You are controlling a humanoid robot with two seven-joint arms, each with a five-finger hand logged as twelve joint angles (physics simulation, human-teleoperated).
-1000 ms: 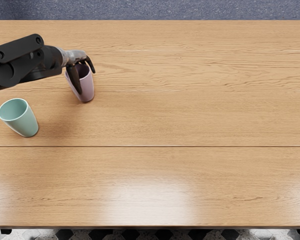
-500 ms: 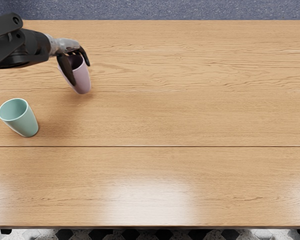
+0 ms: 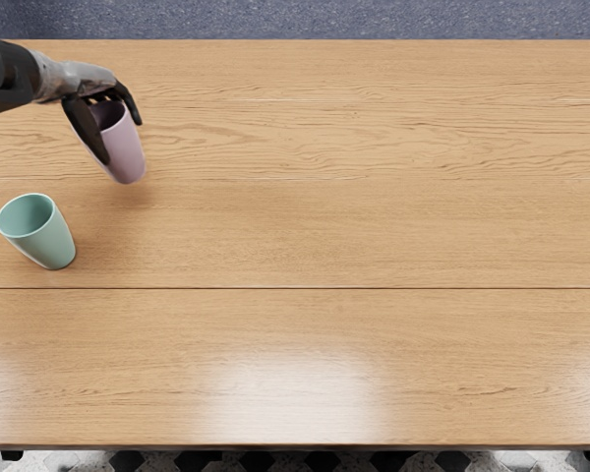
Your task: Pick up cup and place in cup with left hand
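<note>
Gripping the smooth, tapered pink cup (image 3: 127, 153), the left hand (image 3: 90, 80) appears to have it lifted; nesting inside the tapered mint-green cup (image 3: 49, 239), at its seven o'clock, remains.

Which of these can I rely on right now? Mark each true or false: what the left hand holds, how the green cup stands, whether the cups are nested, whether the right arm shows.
1. The left hand grasps the pink cup. True.
2. The green cup stands upright on the table. True.
3. The pink cup sits inside the green cup. False: it is in the left hand, outside the green cup.
4. The right arm reaches over the table. False: it is out of view.
</note>
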